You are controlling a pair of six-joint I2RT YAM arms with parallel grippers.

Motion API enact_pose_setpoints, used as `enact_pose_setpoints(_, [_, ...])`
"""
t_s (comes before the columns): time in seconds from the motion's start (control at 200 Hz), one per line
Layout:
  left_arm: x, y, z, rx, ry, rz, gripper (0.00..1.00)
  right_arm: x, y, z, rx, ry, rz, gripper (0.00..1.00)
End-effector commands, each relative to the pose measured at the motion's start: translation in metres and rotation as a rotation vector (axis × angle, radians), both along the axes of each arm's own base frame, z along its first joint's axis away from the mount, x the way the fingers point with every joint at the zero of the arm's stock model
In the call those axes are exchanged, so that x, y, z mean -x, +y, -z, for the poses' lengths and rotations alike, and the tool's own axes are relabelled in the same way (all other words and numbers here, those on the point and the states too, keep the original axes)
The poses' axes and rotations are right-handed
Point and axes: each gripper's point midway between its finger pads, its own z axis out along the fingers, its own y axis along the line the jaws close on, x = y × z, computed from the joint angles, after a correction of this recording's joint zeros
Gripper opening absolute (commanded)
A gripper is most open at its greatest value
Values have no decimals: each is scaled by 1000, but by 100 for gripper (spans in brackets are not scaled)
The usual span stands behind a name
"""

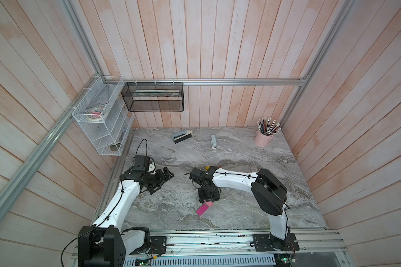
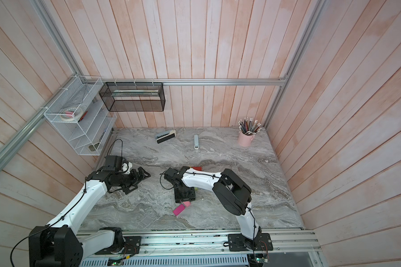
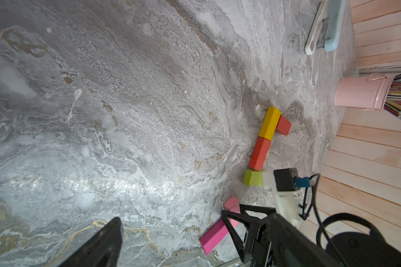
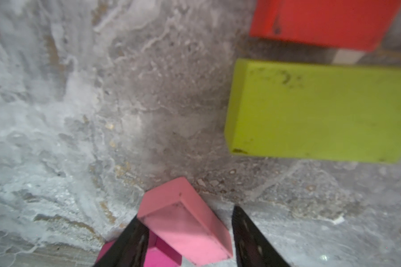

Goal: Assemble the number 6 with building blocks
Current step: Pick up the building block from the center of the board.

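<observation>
In the left wrist view a yellow brick [image 3: 269,126], a red brick [image 3: 259,153] and a lime green brick [image 3: 252,177] lie in a line, with a second red brick [image 3: 284,125] beside the yellow one. A light pink brick [image 4: 188,222] lies askew against a magenta brick [image 4: 162,256], nearer the front. My right gripper [image 4: 186,213] points down and straddles the light pink brick; one finger touches its corner, and a thin gap shows at the other. My left gripper [image 1: 164,176] is open and empty, off to the left.
A grey-white stapler [image 1: 213,142] and a pale blue-and-white stapler [image 1: 182,136] lie near the back wall. A pink cup of pencils [image 1: 263,137] stands at the back right. A white wire rack [image 1: 102,115] and a black mesh basket [image 1: 153,99] hang at the back left.
</observation>
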Motion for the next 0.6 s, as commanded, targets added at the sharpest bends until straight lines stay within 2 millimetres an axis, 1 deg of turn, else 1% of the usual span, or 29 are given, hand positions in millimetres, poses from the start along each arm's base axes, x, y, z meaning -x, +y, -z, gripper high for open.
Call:
enact_pose_setpoints(0.0, [-1, -1, -4, -13, -17, 20, 100, -16, -8, 13, 44, -37, 4, 51])
enact_pose_setpoints(0.23, [0, 0, -1, -15, -9, 21, 100, -26, -5, 9, 36, -64, 11, 50])
enact_pose_setpoints(0.48, [2, 0, -1, -21, -8, 24, 100, -31, 0, 12, 36, -64, 1, 51])
enact_pose_setpoints(0.515, [2, 0, -1, -21, -7, 24, 100, -31, 1, 13, 36, -65, 1, 50])
enact_pose_setpoints(0.53, [2, 0, -1, -21, -8, 25, 100, -31, 2, 13, 34, -65, -2, 47])
enact_pose_setpoints(0.55, [2, 0, -1, -21, -7, 24, 100, -31, 2, 13, 35, -65, -1, 45])
enact_pose_setpoints(0.595, [2, 0, -1, -21, -7, 24, 100, -31, 1, 13, 36, -64, 0, 39])
